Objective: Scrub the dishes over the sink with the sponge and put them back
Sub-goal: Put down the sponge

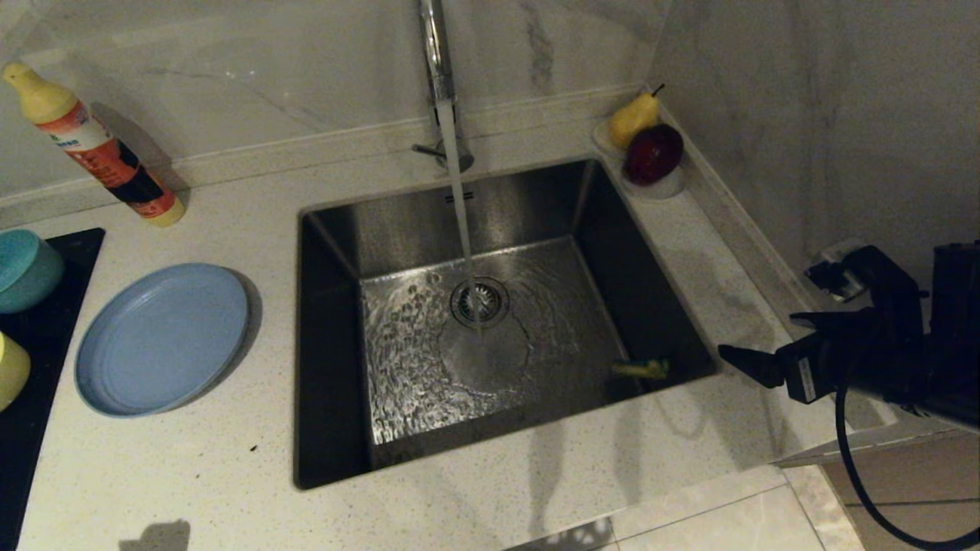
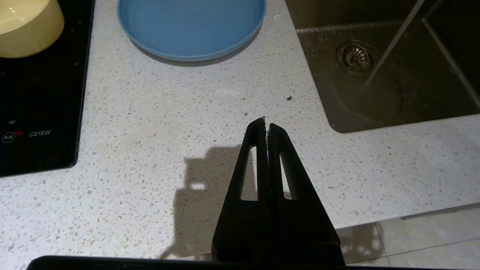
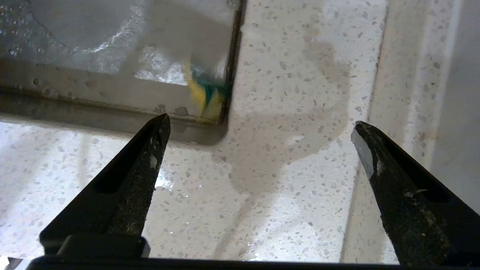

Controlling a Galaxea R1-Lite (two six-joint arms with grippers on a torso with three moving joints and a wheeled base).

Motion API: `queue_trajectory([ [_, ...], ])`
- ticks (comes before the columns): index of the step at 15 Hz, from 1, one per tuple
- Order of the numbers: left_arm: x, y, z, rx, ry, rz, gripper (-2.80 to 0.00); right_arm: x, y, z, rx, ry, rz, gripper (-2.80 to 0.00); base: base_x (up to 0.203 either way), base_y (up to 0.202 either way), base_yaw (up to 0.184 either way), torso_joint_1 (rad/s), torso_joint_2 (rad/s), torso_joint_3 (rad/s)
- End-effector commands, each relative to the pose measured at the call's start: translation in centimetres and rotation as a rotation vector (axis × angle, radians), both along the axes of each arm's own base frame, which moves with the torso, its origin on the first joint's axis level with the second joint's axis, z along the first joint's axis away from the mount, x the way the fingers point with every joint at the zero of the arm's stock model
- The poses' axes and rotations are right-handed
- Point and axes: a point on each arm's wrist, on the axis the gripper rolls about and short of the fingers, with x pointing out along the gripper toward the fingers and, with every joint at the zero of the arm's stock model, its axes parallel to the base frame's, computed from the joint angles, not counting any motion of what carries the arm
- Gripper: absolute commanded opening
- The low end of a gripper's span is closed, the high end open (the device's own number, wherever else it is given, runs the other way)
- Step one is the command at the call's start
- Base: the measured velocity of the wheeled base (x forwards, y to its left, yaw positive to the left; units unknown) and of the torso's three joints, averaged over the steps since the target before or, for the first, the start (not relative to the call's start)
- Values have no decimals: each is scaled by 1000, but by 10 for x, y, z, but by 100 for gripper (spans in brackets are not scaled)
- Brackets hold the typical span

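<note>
The steel sink [image 1: 329, 367] has water running from the tap [image 1: 436, 46] onto its drain. The yellow-and-green sponge [image 1: 641, 369] lies in the basin's near right corner, and also shows past the rim in the right wrist view [image 3: 204, 95]. My right gripper [image 1: 756, 334] hangs open and empty over the counter just right of the sink [image 3: 260, 122]. The light-blue plate [image 1: 161, 337] rests on the counter left of the sink. The teal bowl [image 1: 27, 268] and yellow bowl [image 1: 11, 371] stand on the cooktop. My left gripper [image 2: 265, 122] is shut, parked above the front counter.
A black cooktop [image 1: 31, 428] takes up the left edge. A detergent bottle [image 1: 92, 145] leans at the back left. A small white dish [image 1: 658, 187] with a pear and a red fruit sits at the back right corner. A wall runs close on the right.
</note>
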Motion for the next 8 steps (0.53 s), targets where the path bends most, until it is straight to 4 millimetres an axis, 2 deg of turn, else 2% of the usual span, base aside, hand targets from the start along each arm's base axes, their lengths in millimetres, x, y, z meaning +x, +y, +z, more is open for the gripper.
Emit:
queue_trajectory([
  [1, 3, 0, -10, 0, 37, 1, -280, -4, 4, 1, 1, -6, 19, -280, 0, 0, 0, 0, 0, 0],
  [5, 3, 0, -10, 1, 37, 1, -280, -15, 16, 2, 8, -22, 81, -280, 0, 0, 0, 0, 0, 0],
  [8, 3, 0, -10, -1, 37, 1, -280, -37, 25, 6, 14, -40, 158, -280, 0, 0, 0, 0, 0, 0],
])
